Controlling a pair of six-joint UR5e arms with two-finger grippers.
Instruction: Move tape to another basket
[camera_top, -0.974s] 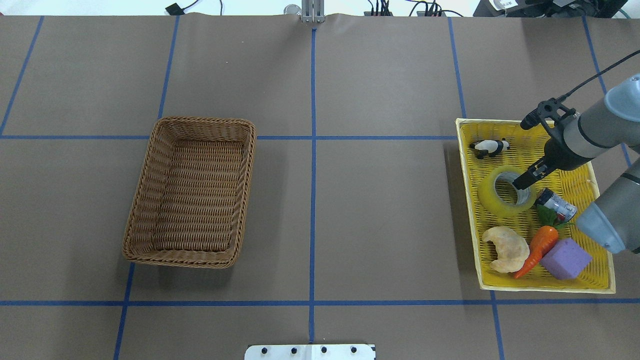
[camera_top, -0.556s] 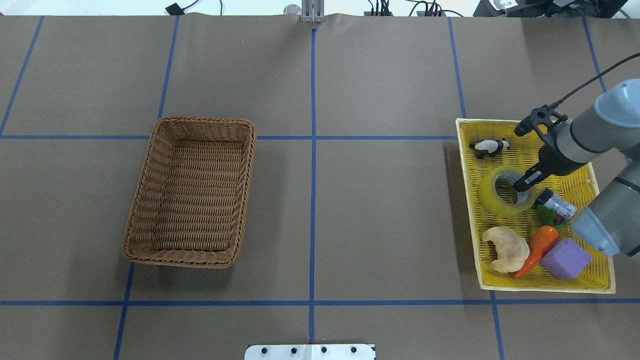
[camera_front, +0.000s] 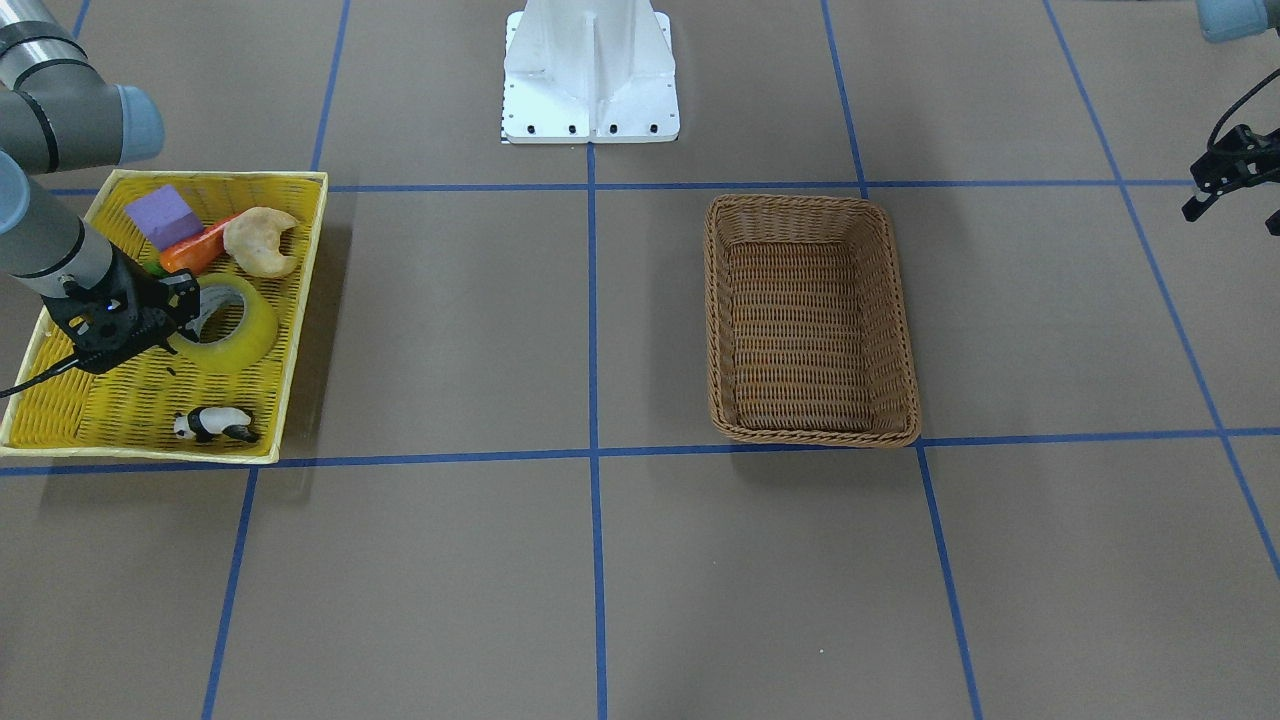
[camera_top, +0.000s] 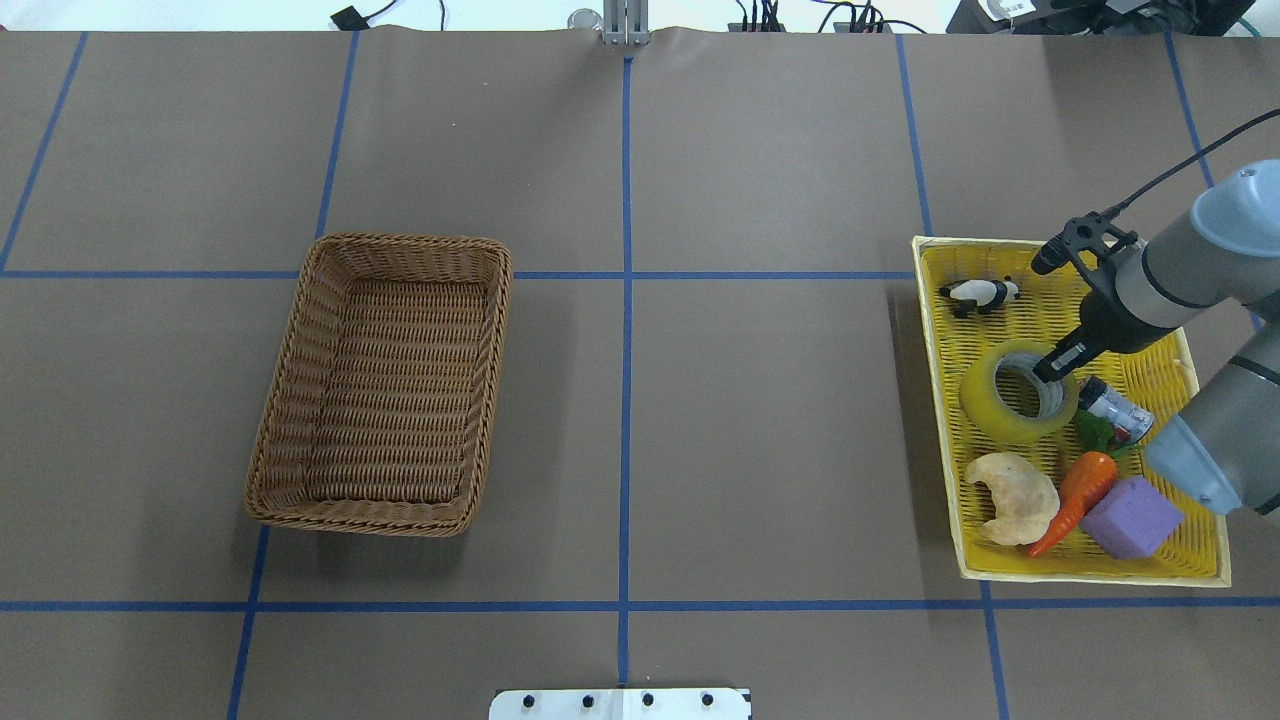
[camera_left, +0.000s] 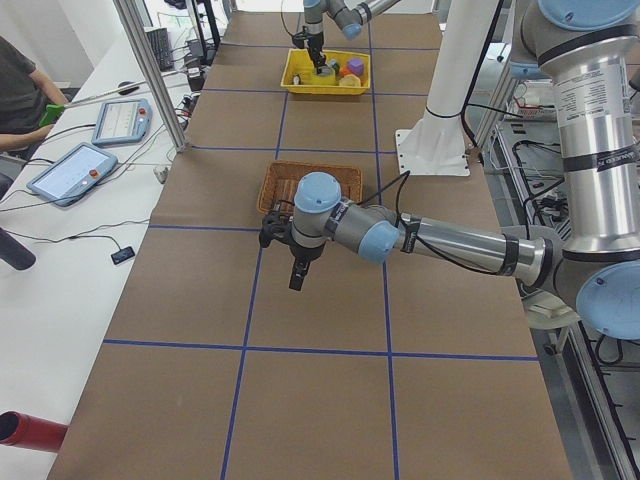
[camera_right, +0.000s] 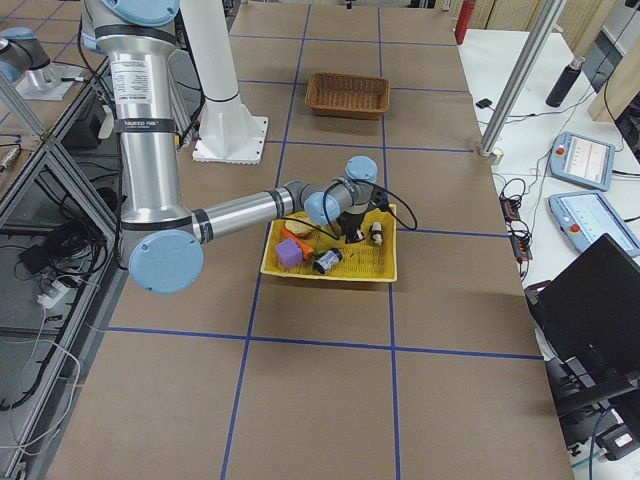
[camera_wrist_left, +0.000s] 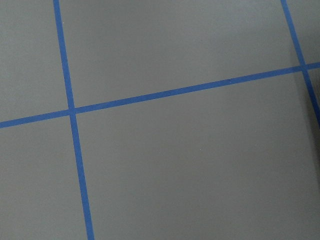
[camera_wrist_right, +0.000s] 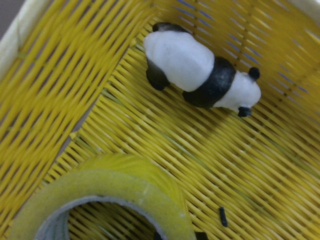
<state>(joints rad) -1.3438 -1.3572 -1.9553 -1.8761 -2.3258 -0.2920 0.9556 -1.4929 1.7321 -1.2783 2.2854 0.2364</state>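
The tape (camera_top: 985, 402), a wide yellow-green roll with a whitish core, lies flat in the yellow tray (camera_top: 1000, 246) at the right. My right gripper (camera_top: 1050, 370) reaches down onto its right wall, with one finger inside the core, and looks shut on that wall. The tape also shows in the front view (camera_front: 247, 335) and the right wrist view (camera_wrist_right: 125, 175). The brown wicker basket (camera_top: 400, 243) stands empty at the left centre. My left gripper (camera_left: 297, 278) hangs over bare table beyond the basket, at the front view's right edge (camera_front: 1235, 175); it is open.
The tray also holds a toy panda (camera_top: 980, 294), a small silver can (camera_top: 1112, 407), a carrot (camera_top: 1075, 500), a pastry (camera_top: 1012, 498) and a purple block (camera_top: 1130, 517). Blue tape lines cross the brown table. The robot's white base (camera_front: 590, 80) is at the near middle.
My right gripper moved down and slightly away from the panda, into the tape's core. The tape shifted a little toward the can. The basket has not moved.
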